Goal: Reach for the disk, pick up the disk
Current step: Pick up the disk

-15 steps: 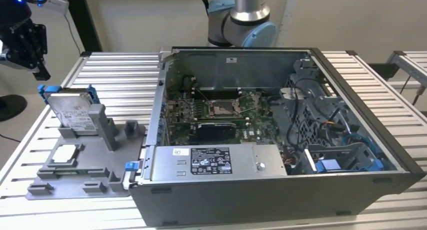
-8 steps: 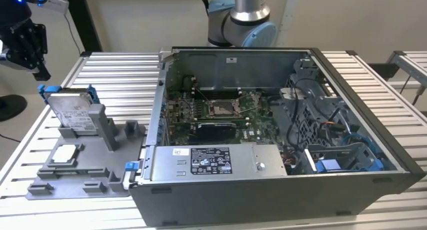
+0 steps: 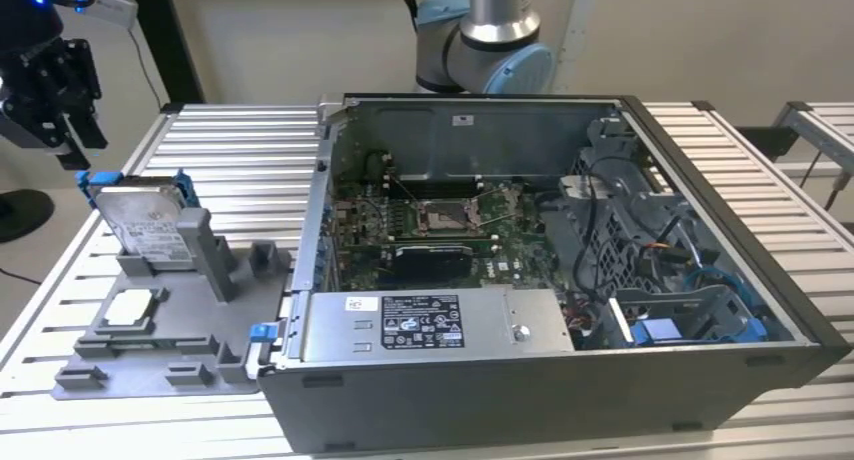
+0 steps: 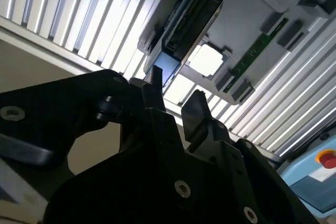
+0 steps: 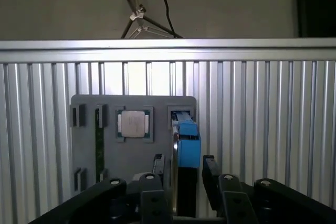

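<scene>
Exterior view shows the disk (image 3: 144, 225) standing on edge in a slot of the grey holder (image 3: 134, 358), beside the case (image 3: 534, 405), probably so its upper edge is free to be pinched. The gripper (image 3: 78, 145) hangs above it. In the first wrist view its fingers (image 5: 208, 165) are spread either side of the disk's blue rail, grasping nothing.

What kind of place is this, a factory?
Probably a robotics test bench rather than a factory: a robot arm rises behind an opened desktop computer on a slatted metal table, and the disk stands on edge in a grey holder.
</scene>
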{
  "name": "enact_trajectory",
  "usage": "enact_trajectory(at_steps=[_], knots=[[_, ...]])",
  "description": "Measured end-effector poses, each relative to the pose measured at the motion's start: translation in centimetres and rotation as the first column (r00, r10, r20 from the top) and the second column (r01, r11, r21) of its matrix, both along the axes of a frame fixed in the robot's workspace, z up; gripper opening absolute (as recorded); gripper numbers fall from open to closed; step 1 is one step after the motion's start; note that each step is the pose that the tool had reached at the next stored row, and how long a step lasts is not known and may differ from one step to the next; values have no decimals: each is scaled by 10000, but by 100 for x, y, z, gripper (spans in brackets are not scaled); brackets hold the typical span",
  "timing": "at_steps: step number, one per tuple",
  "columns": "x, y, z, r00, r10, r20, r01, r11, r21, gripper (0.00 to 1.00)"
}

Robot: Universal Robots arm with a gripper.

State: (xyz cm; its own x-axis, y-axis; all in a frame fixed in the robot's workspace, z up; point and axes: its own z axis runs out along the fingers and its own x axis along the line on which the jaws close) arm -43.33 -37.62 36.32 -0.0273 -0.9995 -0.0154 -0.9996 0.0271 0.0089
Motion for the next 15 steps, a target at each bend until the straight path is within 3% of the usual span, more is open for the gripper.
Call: enact_trajectory(at_steps=[11, 15], knots=[[1, 0, -7, 10000, 58, 7, -58, 10000, -1, 100], [9, 1, -74, 10000, 66, 1, -66, 10000, 0, 100]])
